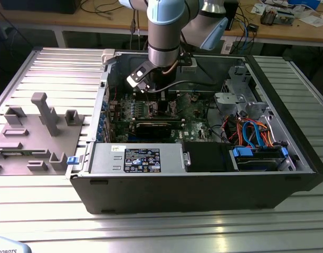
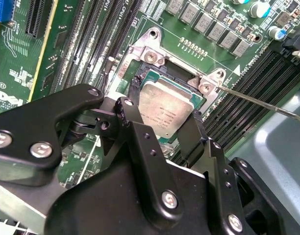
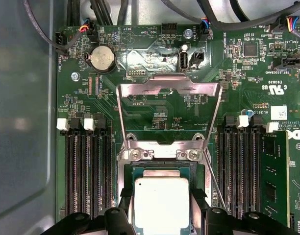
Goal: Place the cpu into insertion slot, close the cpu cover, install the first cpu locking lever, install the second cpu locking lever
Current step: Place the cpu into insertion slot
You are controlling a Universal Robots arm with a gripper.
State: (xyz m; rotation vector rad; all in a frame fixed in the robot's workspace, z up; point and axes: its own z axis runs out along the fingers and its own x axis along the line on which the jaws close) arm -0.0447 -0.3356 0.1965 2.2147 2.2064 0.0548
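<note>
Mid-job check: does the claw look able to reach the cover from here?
Likely yes: the cover is swung open just past the cpu, which the claw straddles, and nothing lies between claw and cover.

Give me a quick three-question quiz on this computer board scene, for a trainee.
1. True or false: the metal cover is closed over the chip.
2. The chip is: A at the socket; B on the table; C on a shelf.
3. Which long black parts flank the socket on both sides?
Key: 1 false, it stands open; 2 A; 3 memory slots.
</note>
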